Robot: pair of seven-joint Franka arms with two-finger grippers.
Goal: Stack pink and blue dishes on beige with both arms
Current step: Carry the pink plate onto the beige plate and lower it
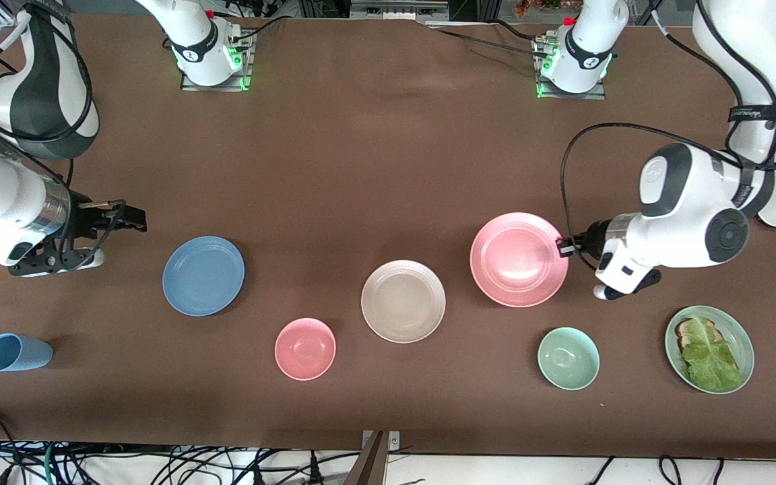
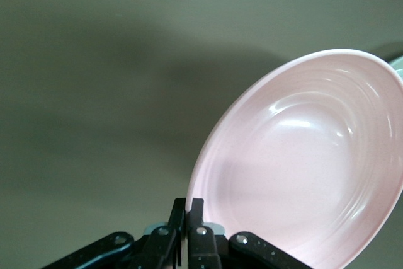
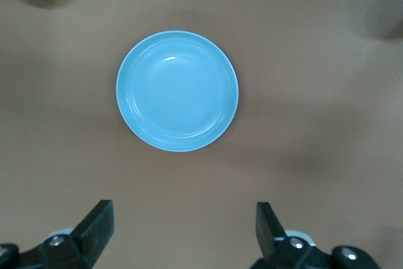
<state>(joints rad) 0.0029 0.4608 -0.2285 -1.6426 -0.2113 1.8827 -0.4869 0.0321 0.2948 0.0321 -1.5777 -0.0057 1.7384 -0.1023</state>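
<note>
Sweeping the front view from nine o'clock to three, we first meet the right tool [image 1: 115, 222], hanging over bare table [image 1: 361, 148] with its fingers spread wide and nothing between them. At about four o'clock from it the blue plate [image 1: 203, 275] lies flat on the table; in the right wrist view the blue plate [image 3: 177, 91] sits whole and untouched, ahead of the open right tool [image 3: 182, 225]. A blue cup [image 1: 16, 352] lies on its side at roughly eight o'clock from that plate, and the small pink bowl [image 1: 305, 348] at about four o'clock from it.

Next comes the beige plate [image 1: 403, 300], bare and flat on the table. At about two o'clock from it is the pink plate [image 1: 519, 259], and here the left tool [image 1: 565, 247] is clamped on the rim at the plate's three o'clock edge. The left wrist view shows the left tool [image 2: 189, 218] pinched tight on the rim of the pink plate [image 2: 302, 162], which looks tipped up.

We judge the step in hand to be carrying the pink plate to the beige one. To do it well, we would raise it clear, keep it near level so a rim pinch does not slip, centre it over the beige, and lower before letting go. The right arm waits meanwhile.
</note>
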